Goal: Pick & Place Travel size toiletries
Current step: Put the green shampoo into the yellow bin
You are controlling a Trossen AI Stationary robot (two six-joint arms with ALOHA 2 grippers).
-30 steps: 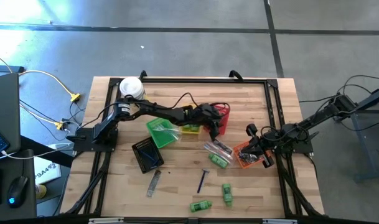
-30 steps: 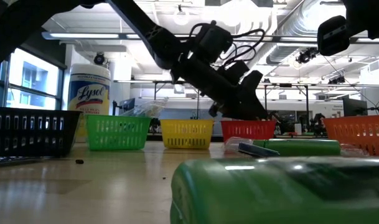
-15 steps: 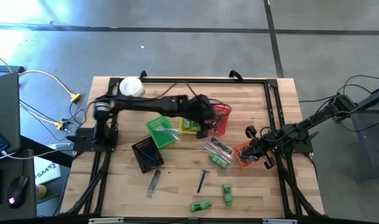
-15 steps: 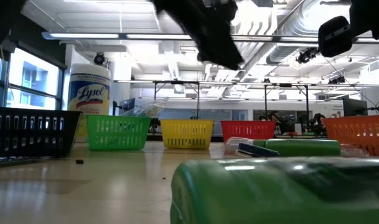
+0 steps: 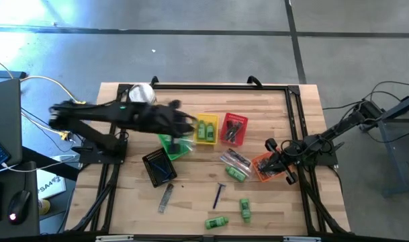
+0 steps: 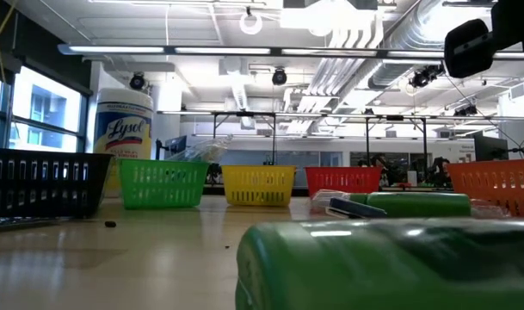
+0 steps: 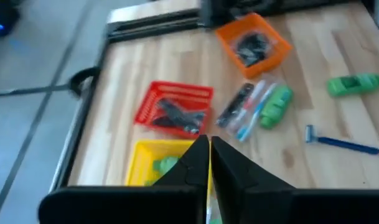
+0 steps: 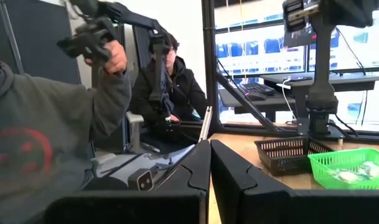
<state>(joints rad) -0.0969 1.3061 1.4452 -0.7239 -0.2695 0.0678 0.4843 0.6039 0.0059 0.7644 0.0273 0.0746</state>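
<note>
Two dark arms, black jointed links; left gripper (image 7: 209,163) black wedge-shaped fingers; right gripper (image 8: 210,167) alike.

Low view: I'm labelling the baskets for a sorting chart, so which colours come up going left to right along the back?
Black basket → green basket → yellow basket → red basket → orange basket.

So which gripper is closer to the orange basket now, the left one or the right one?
The right. The right gripper sits just beside the orange basket, at its outer edge. The left gripper hovers far across the table, between the green basket and the yellow basket.
</note>
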